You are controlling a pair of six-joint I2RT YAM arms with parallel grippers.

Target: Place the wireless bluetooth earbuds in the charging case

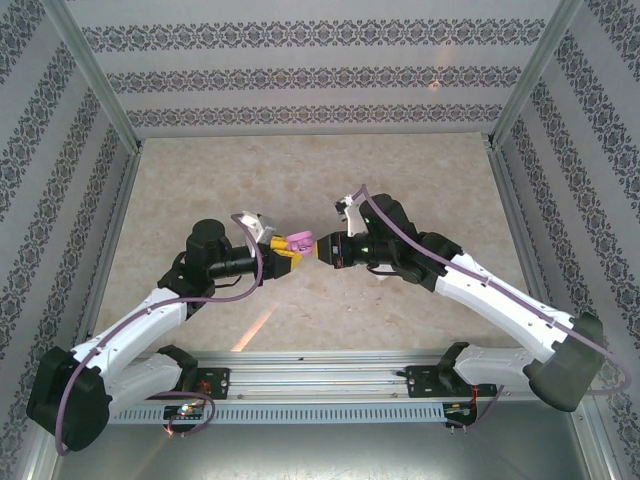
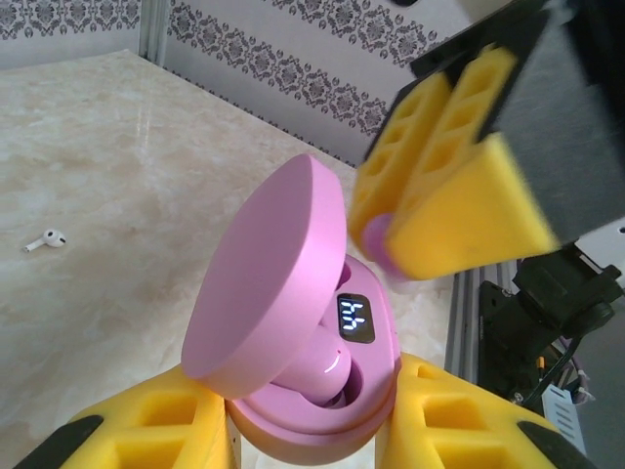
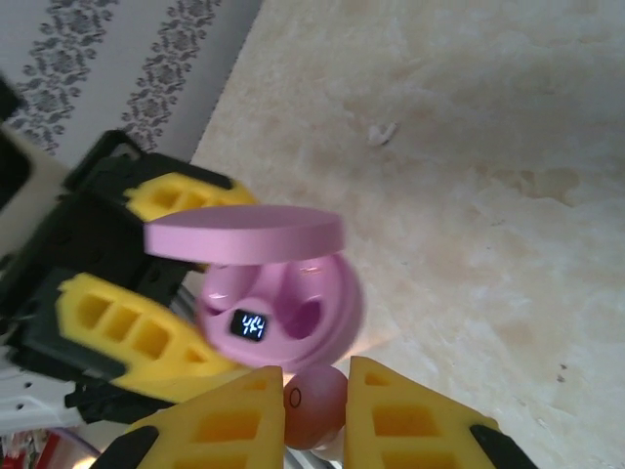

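**Two-arm earbud insertion, mid-table.** The left gripper [image 1: 283, 250] is clasping the open charging case [image 1: 298, 242] above the middle of the marble-patterned table [image 1: 330, 170]. Its yellow fingers [image 2: 146, 430] are pressing on either side of the case's lower shell.

The lid [image 2: 273, 283] is standing tilted up on its hinge and is screening part of the interior from the left wrist camera. Inside, the seated earbud [image 2: 327, 369], pale purple, is lying in a well just beside the lit display [image 2: 355, 318].

The right gripper [image 1: 322, 250] is facing the case from the opposite side, with its fingers clenched on the held earbud [image 3: 314, 401], also pale purple. This bud is hanging just beside the case's rim, and whether it is touching the rim cannot be told. In the left wrist view the right gripper's fingers [image 2: 449, 166] are crowding in over the case and blocking much of the patterned wall [image 2: 293, 59] behind.

The white earbud [image 2: 46, 240] is lying on the bare tabletop, well apart from the case. A small pale blur [image 3: 383, 132] in the right wrist view is probably the same bud. The aluminium rail [image 1: 330, 385] is carrying both arm bases at the near edge.
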